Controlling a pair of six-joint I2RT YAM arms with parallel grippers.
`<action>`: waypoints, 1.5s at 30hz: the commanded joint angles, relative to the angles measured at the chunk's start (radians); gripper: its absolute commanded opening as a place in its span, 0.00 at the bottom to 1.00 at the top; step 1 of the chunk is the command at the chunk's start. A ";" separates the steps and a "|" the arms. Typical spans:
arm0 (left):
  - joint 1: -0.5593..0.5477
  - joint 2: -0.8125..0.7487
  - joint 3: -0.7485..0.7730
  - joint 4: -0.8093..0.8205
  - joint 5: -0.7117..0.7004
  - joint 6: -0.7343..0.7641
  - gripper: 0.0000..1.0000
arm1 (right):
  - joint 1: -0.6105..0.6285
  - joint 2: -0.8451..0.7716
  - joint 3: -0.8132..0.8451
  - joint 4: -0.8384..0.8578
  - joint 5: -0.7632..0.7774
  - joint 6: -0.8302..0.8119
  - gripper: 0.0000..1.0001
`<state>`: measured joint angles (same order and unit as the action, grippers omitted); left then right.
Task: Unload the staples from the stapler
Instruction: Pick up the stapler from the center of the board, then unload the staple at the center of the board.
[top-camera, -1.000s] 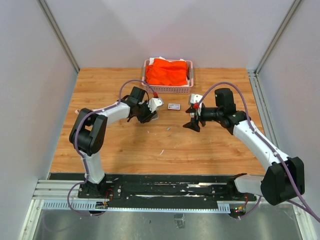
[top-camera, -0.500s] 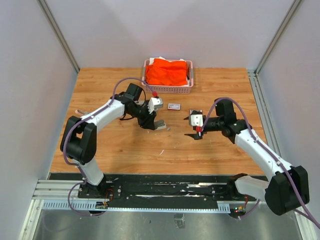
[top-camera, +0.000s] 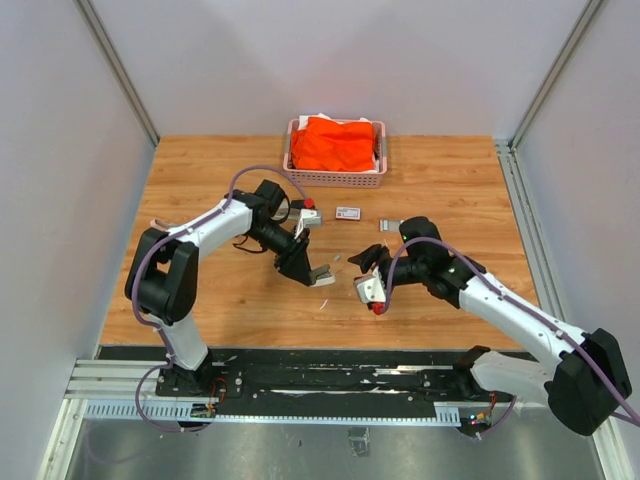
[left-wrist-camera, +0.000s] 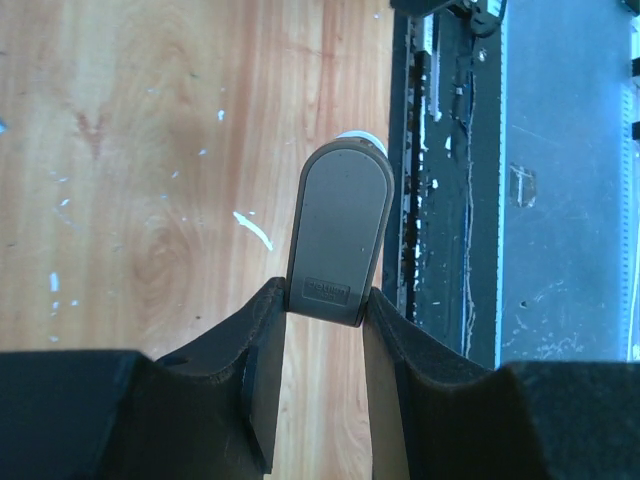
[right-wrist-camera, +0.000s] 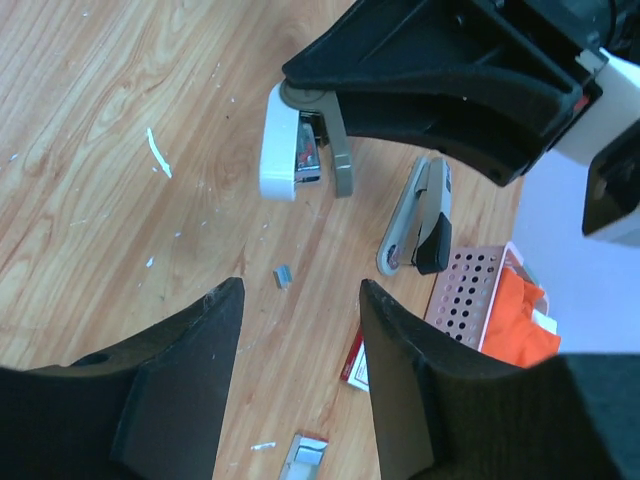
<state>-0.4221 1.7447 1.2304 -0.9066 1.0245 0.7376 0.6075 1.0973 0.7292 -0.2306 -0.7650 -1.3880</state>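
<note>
The stapler (top-camera: 320, 276), with a grey top (left-wrist-camera: 338, 225), juts out from my left gripper (top-camera: 300, 264), which is shut on its rear end (left-wrist-camera: 325, 297). From the right wrist view the stapler (right-wrist-camera: 295, 150) hangs above the table, hinged apart into a white body and a grey arm. My right gripper (top-camera: 362, 260) is just right of it, open (right-wrist-camera: 300, 290) with nothing between the fingers. One short grey strip of staples (right-wrist-camera: 282, 277) lies on the wood below the stapler.
A second grey and black stapler (right-wrist-camera: 418, 218) lies near the pink basket (top-camera: 335, 178) of orange cloth. A small white box with a red label (top-camera: 348, 212) and a small silvery piece (top-camera: 390, 225) lie behind my right gripper. A white scrap (top-camera: 323, 303) lies in front.
My left gripper has carried the stapler toward the near middle of the table. My right gripper swung left and nearer, beside the stapler, and its jaws have narrowed somewhat.
</note>
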 joint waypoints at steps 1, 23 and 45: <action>-0.033 0.026 -0.014 -0.081 0.076 0.058 0.03 | 0.069 0.043 0.029 0.070 0.094 0.029 0.50; -0.069 0.077 -0.014 -0.114 0.094 0.086 0.02 | 0.148 0.123 0.040 0.094 0.023 0.184 0.37; -0.069 0.087 -0.013 -0.113 0.100 0.092 0.02 | 0.203 0.175 0.042 0.114 0.049 0.218 0.28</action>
<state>-0.4820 1.8191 1.2160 -1.0012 1.0863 0.8089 0.7879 1.2636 0.7750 -0.1246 -0.7071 -1.1816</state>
